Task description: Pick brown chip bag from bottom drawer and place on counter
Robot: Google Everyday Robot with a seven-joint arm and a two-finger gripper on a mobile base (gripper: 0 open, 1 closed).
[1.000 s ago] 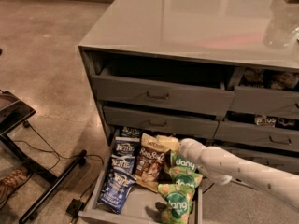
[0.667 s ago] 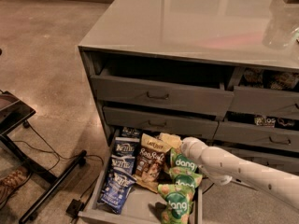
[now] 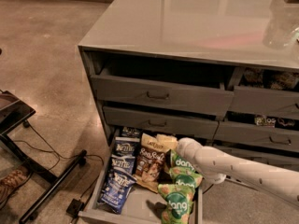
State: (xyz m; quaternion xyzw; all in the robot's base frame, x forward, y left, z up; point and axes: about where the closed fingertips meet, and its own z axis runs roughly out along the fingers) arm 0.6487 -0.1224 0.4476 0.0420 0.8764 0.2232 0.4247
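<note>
Camera view, lower centre: the bottom drawer (image 3: 100, 186) is pulled out from the grey cabinet and holds snack bags in three rows. On its left side lie four dark blue Kettle bags (image 3: 122, 164), one below the other. In the middle lies the brown chip bag (image 3: 150, 164), flat, its pale top band toward the cabinet, touching the blue bags on one side. On the right, three green dang bags (image 3: 183, 178) overlap each other, the lowest reaching toward the drawer's front wall.

The white arm (image 3: 243, 169) comes in from the lower right edge of the frame and crosses above the green bags. The gripper (image 3: 180, 147) sits at the arm's rounded end, just beside the upper right corner of the brown bag; it is apart but hidden there, so I cannot tell whether it touches the bag.

Above, two grey drawers (image 3: 159, 96) stand slightly ajar, their insides dark. The right-hand drawers (image 3: 264, 101) show some packets that are too dim to name and are cut by the frame edge.

The counter (image 3: 187, 17) fills the upper right; a clear, blurred object (image 3: 279, 29) stands at its far right. At lower left, a black stand (image 3: 44, 190) with a cable and a shoe (image 3: 11, 185) rest on the brown floor.
</note>
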